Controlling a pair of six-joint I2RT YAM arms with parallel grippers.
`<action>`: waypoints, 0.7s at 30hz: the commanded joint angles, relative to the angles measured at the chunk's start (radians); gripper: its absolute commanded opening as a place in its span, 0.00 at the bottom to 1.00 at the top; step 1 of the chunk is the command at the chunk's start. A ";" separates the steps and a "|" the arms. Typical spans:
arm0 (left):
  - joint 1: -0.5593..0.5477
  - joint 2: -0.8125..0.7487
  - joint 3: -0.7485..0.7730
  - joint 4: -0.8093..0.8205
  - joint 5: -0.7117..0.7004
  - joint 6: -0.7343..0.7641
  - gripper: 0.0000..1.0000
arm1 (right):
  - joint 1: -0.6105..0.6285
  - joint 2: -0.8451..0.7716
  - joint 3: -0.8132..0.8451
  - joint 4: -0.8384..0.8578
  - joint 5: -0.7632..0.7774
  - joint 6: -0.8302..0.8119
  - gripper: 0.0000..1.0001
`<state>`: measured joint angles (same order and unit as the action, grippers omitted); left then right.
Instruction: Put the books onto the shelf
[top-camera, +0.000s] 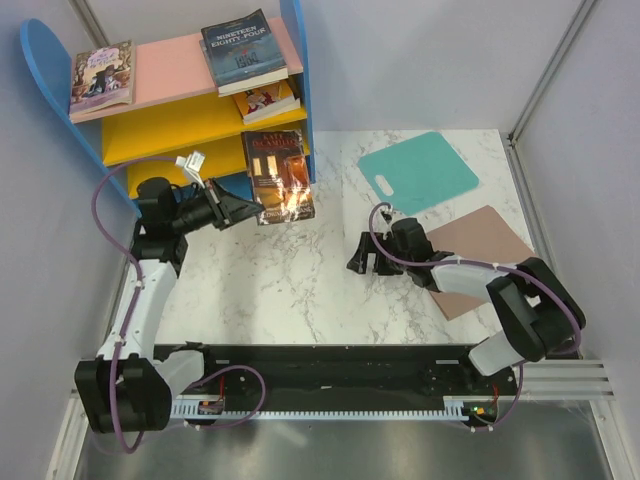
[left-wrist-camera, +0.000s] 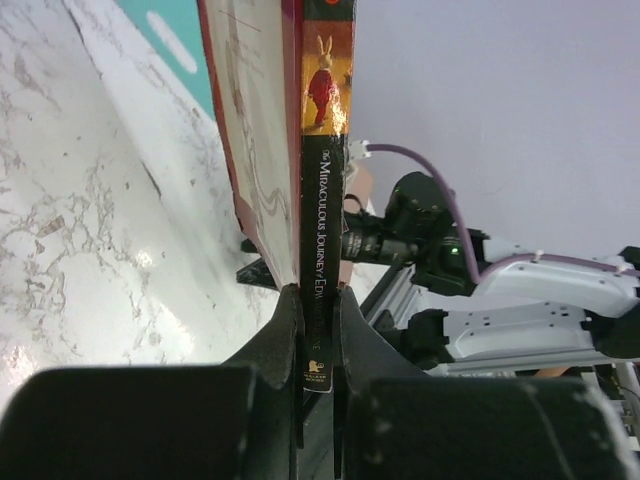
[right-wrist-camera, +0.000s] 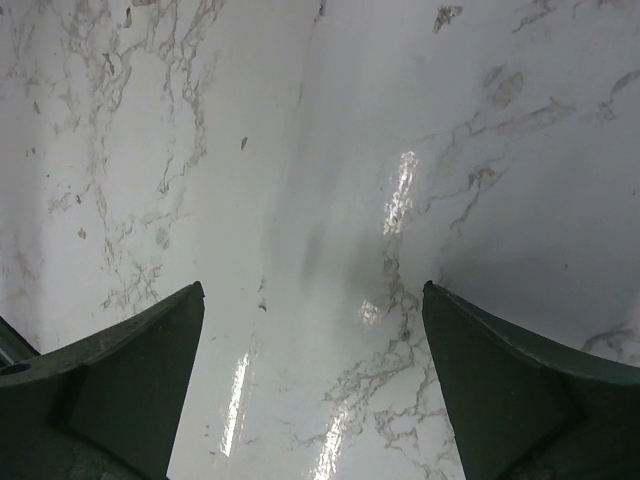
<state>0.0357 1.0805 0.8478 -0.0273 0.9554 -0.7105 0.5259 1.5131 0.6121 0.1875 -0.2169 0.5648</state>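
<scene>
The left gripper (left-wrist-camera: 318, 305) is clamping a brown-orange book (top-camera: 281, 172) by one end of its spine. Its jaws are pinched narrow on the two covers, and the rest of the book is sticking out beyond them toward the shelf (top-camera: 300, 95). Seen from above, the book is hanging just in front of the lower yellow boards (top-camera: 165, 130), at their right end beside the straight blue side. Whether it is touching a board cannot be told. The right gripper (right-wrist-camera: 312, 385) is hovering over bare tabletop (top-camera: 290, 290), jaws spread wide with nothing between them.

Three other books are lying on the shelf. A purple-yellow book (top-camera: 102, 77) and a navy book (top-camera: 240, 50) are on the pink top board (top-camera: 170, 68), and a third book (top-camera: 268, 100) is on the yellow board beneath. A teal mat (top-camera: 418, 172) and a pinkish-brown mat (top-camera: 480, 250) are lying to the right, well apart from the shelf.

The held book is a thin paperback, so it is probably light, stiff along the bound edge and floppy across the covers. In the left wrist view its back cover is showing beside the spine. The cover is catching glare, which suggests a slick surface. The spine looks like the right place to grip, since it is holding the leaves together. Because only one end is pinched, though, the book could swivel between the jaws if its far corner catches a board.
</scene>
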 joint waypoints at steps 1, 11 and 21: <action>0.053 -0.024 0.066 0.113 0.144 -0.130 0.02 | 0.006 0.079 -0.011 -0.072 0.004 0.007 0.98; 0.066 -0.004 0.186 0.168 0.238 -0.173 0.02 | 0.008 0.145 0.009 -0.066 -0.019 0.009 0.98; 0.069 0.097 0.477 0.190 0.220 -0.280 0.02 | 0.008 0.177 0.018 -0.059 -0.036 0.009 0.98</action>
<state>0.0967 1.1282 1.1564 0.0750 1.1610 -0.9085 0.5266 1.6203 0.6670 0.2943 -0.2646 0.5732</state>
